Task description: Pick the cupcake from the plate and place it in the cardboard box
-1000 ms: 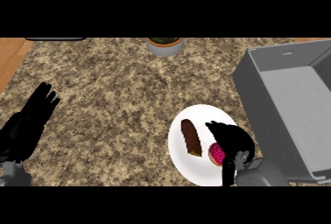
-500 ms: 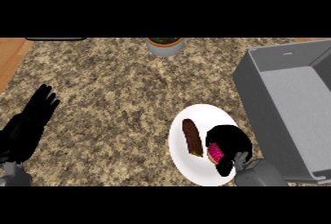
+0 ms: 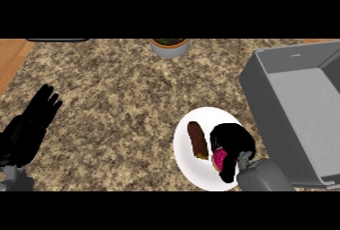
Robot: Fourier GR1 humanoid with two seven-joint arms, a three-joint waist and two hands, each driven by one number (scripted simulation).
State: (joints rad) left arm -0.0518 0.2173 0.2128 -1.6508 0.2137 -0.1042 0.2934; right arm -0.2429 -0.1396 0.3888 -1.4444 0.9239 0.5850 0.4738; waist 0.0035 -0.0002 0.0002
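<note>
Hand (image 3: 232,140) around cupcake (image 3: 218,160)

The counter (image 3: 119,90) had a speckled, granite-like stone top in brown and cream, matt and grainy in look, with a strip of smooth orange wood (image 3: 12,56) along its left edge. The plate (image 3: 189,155) was plain white, smooth and even, like glazed ceramic. The box (image 3: 292,112) looked smooth, flat grey and matt, more like plastic than cardboard. Both hands, left (image 3: 30,128) and right (image 3: 232,141), were matt black. The right forearm (image 3: 264,176) was smooth grey, faintly sheened. The pot (image 3: 170,47) appeared pale grey and smooth.
</note>
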